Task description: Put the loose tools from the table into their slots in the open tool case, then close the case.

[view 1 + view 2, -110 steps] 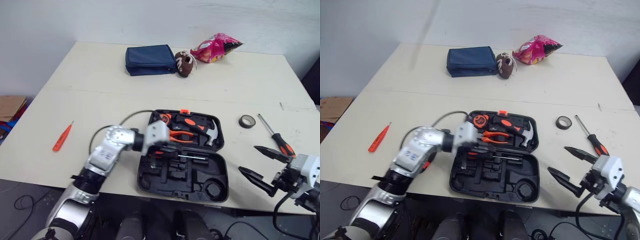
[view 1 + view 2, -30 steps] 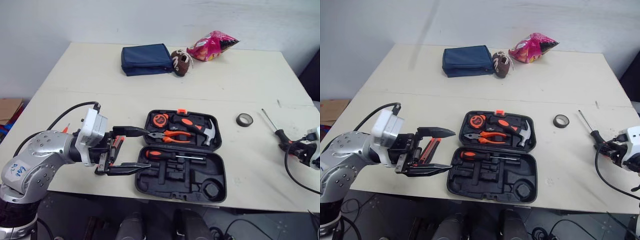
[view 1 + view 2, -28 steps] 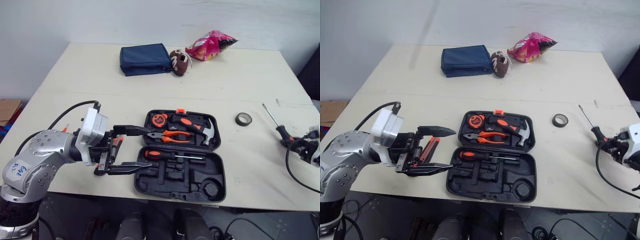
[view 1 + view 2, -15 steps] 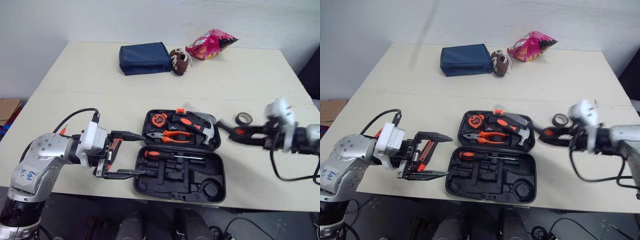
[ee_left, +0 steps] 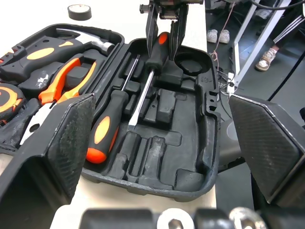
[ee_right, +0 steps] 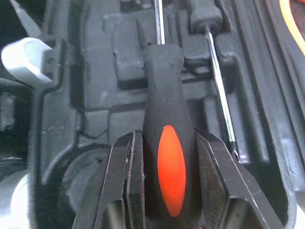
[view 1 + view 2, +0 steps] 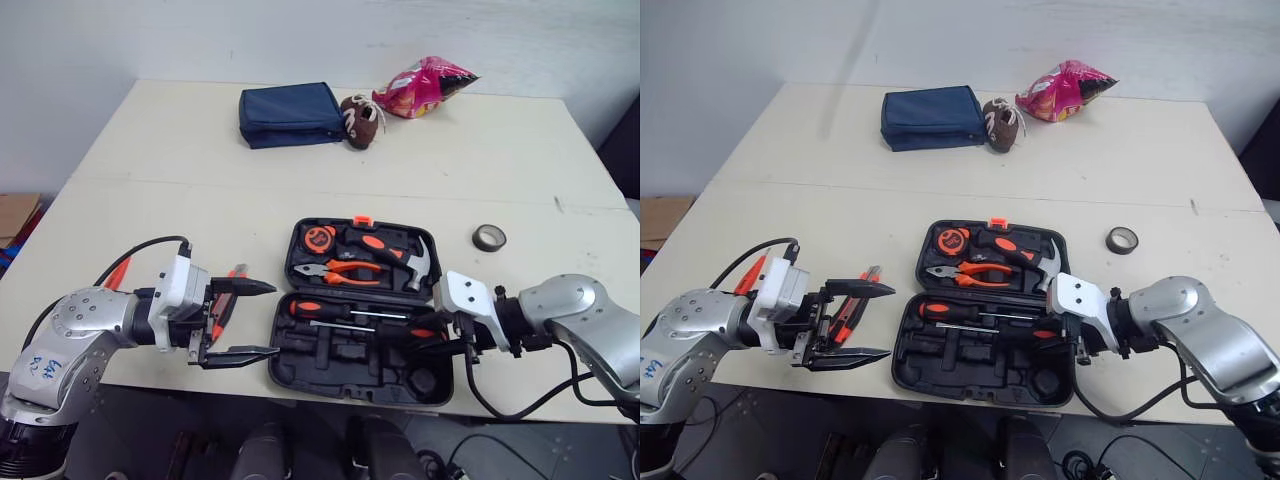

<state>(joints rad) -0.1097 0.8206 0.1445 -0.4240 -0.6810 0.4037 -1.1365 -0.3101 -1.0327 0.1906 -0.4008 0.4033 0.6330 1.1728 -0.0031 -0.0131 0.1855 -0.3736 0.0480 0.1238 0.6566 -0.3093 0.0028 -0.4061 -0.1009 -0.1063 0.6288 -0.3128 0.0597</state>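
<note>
- The screwdriver [image 6: 169, 157] has its handle end cut off by the picture's edge, between the clamped fingers of the right gripper [image 6: 165, 137] over the tool case [image 7: 345, 378].
- Left of the tool case, an orange tool [image 7: 224, 300] lies half hidden behind the left gripper [image 7: 273, 320]; its kind cannot be told.

No lettering, label or number here is legible.

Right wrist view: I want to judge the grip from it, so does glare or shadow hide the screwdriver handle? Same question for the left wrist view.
Right wrist view: no, just a mild sheen on the screwdriver held by the right gripper, while the tool case recesses lie in shadow. Left wrist view: even light, a glint on the hammer, handle plainly seen.
</note>
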